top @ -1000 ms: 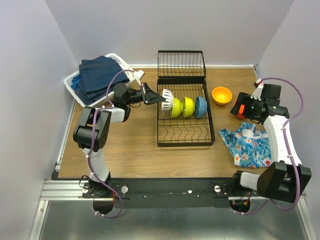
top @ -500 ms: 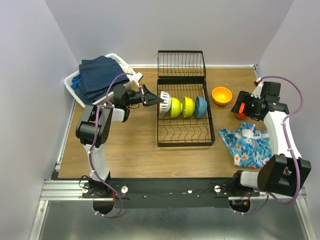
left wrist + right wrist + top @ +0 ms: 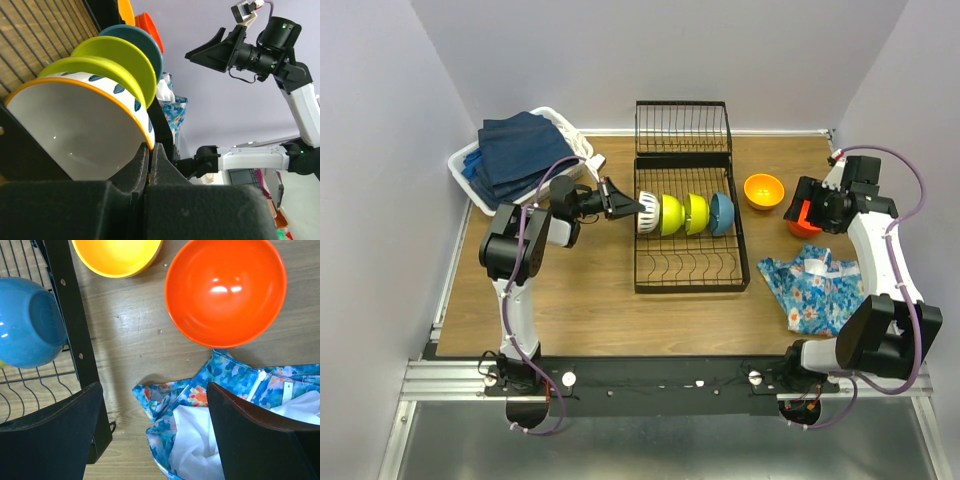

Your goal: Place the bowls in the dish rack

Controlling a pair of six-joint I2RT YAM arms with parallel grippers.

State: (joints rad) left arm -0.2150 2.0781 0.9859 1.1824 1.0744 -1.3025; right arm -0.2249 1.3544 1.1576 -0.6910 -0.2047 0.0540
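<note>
My left gripper (image 3: 631, 205) is shut on the rim of the white bowl (image 3: 648, 213), which stands on edge at the left end of the black dish rack (image 3: 690, 275). In the left wrist view the jaws (image 3: 150, 150) pinch the orange-edged rim of the white bowl (image 3: 75, 130). Two lime-yellow bowls (image 3: 671, 214) and a blue bowl (image 3: 722, 212) stand in the same row. An orange-yellow bowl (image 3: 764, 190) and a red-orange bowl (image 3: 225, 290) sit on the table right of the rack. My right gripper (image 3: 155, 440) is open and empty, above the red-orange bowl and the cloth.
A floral blue cloth (image 3: 815, 290) lies at the right, near the red-orange bowl. A white basket of navy towels (image 3: 515, 155) stands at the back left. The rack's smaller hinged section (image 3: 682, 127) lies behind it. Walls close in on both sides.
My left gripper has lowered the white bowl into the rack, upright against the lime-yellow bowl. My right gripper has shifted slightly toward the far edge.
</note>
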